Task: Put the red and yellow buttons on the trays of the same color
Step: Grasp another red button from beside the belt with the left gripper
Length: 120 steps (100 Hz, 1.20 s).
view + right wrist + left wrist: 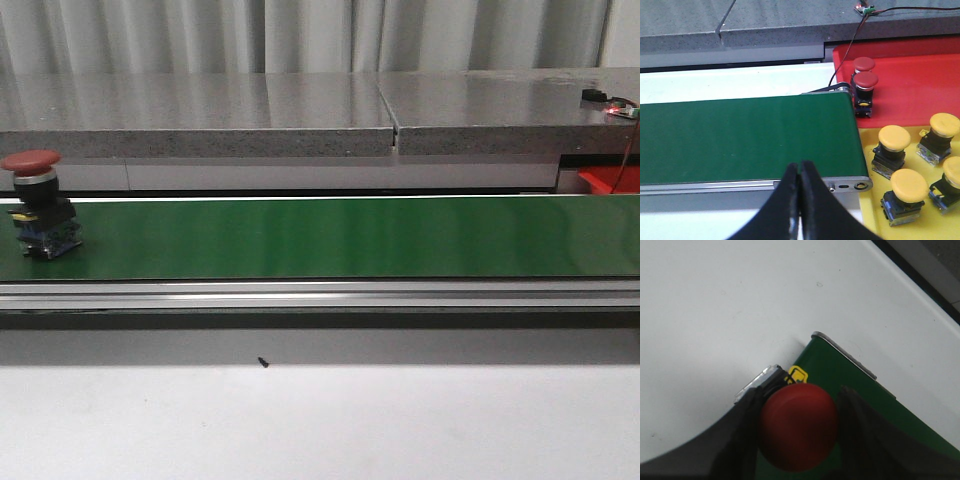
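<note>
Red mushroom-head push button (35, 205) at the green conveyor belt's (330, 237) left end.
Left gripper (799, 427) straddles its smooth cap, clenched — rigid, top-heavy, best gripped under the cap; right gripper (800, 192) clenched empty.

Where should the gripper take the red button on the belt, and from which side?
Grip the red button low, on its blocky dark body under the cap, coming from above. It stands upright at the left end of the green belt, and its wide domed cap would likely slip. The left gripper's fingers flank it, closed on it.
</note>
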### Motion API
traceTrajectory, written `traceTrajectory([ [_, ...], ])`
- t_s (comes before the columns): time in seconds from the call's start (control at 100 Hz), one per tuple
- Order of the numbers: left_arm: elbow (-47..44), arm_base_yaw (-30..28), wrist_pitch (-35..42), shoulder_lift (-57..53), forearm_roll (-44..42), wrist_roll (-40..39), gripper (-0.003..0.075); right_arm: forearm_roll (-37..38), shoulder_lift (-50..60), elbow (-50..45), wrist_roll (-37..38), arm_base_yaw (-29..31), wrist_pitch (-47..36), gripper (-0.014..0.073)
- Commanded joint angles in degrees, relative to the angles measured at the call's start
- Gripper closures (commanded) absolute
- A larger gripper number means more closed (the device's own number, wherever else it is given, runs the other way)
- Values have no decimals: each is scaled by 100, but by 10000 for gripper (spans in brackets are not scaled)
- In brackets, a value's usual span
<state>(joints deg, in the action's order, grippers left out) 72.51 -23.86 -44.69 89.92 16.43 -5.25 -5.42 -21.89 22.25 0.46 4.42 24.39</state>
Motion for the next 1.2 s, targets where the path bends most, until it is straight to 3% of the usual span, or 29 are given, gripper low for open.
traceTrajectory([
  [0.0, 142, 177, 165, -247, 135, 59, 624, -17, -21, 138, -46, 1, -453, 660],
  [0.46, 96, 358, -152, 256, 306, 176, 606, -17, -21, 138, -46, 1, -453, 660],
  [0.58, 96, 358, -185, 256, 306, 182, 483, -17, -21, 138, -46, 1, -453, 660],
  [0.75, 96, 358, -222, 256, 306, 182, 197, -17, -21, 138, -46, 1, -453, 660],
  [0.82, 96, 358, -202, 256, 306, 182, 145, -17, -21, 138, -46, 1, -453, 660],
  [1.19, 96, 358, -360, -404, 168, 458, 248, -17, -21, 138, -46, 1, -453, 660],
])
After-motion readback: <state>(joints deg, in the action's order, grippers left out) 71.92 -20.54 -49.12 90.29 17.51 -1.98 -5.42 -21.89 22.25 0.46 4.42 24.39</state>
